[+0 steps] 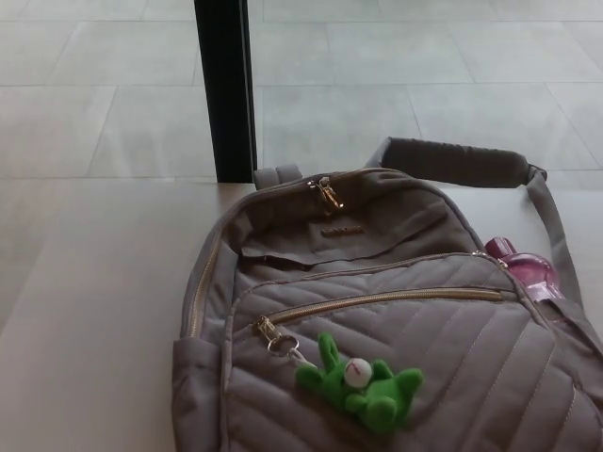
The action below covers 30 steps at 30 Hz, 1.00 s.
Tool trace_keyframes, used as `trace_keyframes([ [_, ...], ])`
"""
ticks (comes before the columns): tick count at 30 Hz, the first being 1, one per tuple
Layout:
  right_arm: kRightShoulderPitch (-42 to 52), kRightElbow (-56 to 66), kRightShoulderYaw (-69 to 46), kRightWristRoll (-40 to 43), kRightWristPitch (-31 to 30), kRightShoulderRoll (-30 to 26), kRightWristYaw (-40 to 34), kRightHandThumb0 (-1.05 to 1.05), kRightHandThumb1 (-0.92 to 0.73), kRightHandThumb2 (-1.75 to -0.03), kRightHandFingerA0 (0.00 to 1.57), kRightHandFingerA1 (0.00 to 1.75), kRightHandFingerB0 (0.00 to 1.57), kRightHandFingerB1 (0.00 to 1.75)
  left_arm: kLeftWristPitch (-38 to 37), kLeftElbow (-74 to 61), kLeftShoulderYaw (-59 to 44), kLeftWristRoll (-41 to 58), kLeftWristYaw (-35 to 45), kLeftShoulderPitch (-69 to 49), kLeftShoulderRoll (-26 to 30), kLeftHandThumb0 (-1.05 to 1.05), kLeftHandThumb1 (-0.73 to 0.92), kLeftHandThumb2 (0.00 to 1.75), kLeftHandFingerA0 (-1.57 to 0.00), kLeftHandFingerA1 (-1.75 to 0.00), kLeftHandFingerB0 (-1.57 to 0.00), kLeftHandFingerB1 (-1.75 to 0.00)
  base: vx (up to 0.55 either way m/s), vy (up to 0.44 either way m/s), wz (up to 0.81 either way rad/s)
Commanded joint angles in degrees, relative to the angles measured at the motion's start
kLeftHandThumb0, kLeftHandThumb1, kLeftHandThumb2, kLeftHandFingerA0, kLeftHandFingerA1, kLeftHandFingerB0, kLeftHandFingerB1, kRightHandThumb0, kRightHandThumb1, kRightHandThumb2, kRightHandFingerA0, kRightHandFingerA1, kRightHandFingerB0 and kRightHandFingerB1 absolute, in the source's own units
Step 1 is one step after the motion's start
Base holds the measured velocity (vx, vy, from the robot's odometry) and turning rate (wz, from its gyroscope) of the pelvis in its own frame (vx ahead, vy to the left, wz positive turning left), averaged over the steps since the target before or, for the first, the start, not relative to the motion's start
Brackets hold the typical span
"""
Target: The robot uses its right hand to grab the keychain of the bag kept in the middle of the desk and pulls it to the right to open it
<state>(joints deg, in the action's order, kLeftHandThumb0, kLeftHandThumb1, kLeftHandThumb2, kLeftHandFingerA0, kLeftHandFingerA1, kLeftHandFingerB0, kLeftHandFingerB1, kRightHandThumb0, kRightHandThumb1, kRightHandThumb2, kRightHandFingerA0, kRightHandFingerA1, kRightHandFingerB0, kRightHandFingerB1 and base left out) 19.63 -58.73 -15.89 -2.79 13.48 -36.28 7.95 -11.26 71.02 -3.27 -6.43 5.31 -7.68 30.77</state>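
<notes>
Task not started yet: bag lies on desk, front zip fully closed, green keychain at its left end. No hand in view, so fingers can't be judged.

A pale, smooth desk fills the lower part of the head view, its far edge running across just above the middle, with grey tiled floor beyond it. Directly on the desk lies a taupe quilted backpack, flat on its back, its top handle reaching the far edge and a padded shoulder strap trailing past that edge on the right. The bag covers the centre and right of the desk; the left part is bare surface
</notes>
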Motion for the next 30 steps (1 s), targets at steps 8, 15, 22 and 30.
trace_keyframes([
  [8,-4.54,2.06,-15.76,11.51,0.07,-1.2,-3.47,-0.66,-0.57,-0.58,0.99,1.48,0.29,0.39,-3.92,2.44,-0.45,-0.09,0.68,1.52,0.96,-0.57,0.48,0.58,-0.79,-1.25,-0.6,-0.43,0.0,0.0,0.0],
  [15,-12.52,18.36,-25.05,17.62,-8.89,-4.06,-1.48,-0.69,-0.59,-0.58,0.48,0.54,0.1,0.31,-3.67,2.53,-0.9,0.56,1.19,1.47,0.18,-0.54,0.52,0.56,-0.78,-1.01,-0.61,-0.43,0.0,0.0,0.0],
  [22,-22.31,42.78,-25.33,22.57,-18.56,-3.47,-2.43,-0.78,-0.54,-0.57,0.37,0.57,0.22,0.44,-3.69,2.76,-0.86,0.43,1.06,1.93,0.11,-0.56,0.47,0.58,-0.8,-1.03,-0.58,-0.44,0.0,0.0,0.0],
  [30,-26.03,62.66,-14.08,19.6,-18.25,-4.23,3.57,-0.69,-0.46,-0.81,0.3,0.53,0.19,0.42,-4.09,2.8,-1.02,0.62,1.42,1.83,0.06,-0.56,0.52,0.56,-0.75,-1.09,-0.6,-0.44,0.0,0.0,0.0],
])
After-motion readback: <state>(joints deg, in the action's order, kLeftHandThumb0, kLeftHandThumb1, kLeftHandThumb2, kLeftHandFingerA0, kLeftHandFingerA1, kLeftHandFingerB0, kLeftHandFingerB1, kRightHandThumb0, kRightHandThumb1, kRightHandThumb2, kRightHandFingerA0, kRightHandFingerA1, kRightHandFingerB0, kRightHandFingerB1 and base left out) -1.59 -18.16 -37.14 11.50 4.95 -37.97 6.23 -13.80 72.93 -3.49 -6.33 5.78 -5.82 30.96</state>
